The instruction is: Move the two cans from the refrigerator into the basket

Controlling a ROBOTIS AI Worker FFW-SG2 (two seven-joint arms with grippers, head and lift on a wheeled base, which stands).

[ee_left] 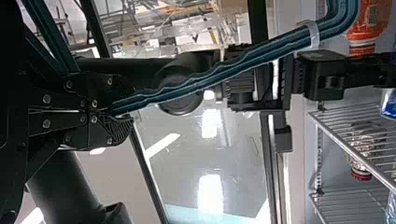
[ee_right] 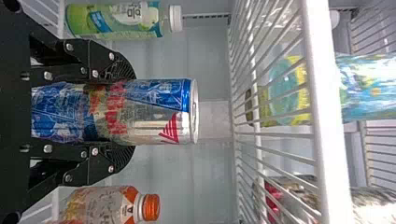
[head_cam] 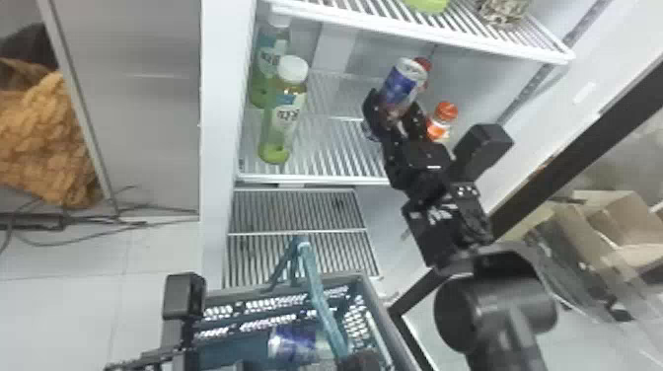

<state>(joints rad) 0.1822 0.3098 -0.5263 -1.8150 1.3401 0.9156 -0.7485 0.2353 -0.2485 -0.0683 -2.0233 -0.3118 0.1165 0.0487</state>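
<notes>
My right gripper (head_cam: pixel 394 111) is inside the refrigerator, closed around a blue and silver can (head_cam: pixel 403 84) over the middle shelf. In the right wrist view the fingers of the right gripper (ee_right: pixel 123 112) press on both sides of this upright can (ee_right: pixel 154 112), its top sticking out past them. A second blue and silver can (head_cam: pixel 293 344) lies in the basket (head_cam: pixel 367 306) below. At the bottom edge, my left gripper (head_cam: pixel 359 362) is at the basket's teal handle (head_cam: pixel 318 291); in the left wrist view the left gripper (ee_left: pixel 109 112) is clamped on that handle (ee_left: pixel 205 81).
Green bottles (head_cam: pixel 280 118) stand at the shelf's left, an orange-capped bottle (head_cam: pixel 440 121) right beside the right gripper. The upper shelf (head_cam: pixel 419 32) holds more items above. A lower rack (head_cam: pixel 296 209) lies behind the basket; the open door's dark frame (head_cam: pixel 582 143) runs along the right.
</notes>
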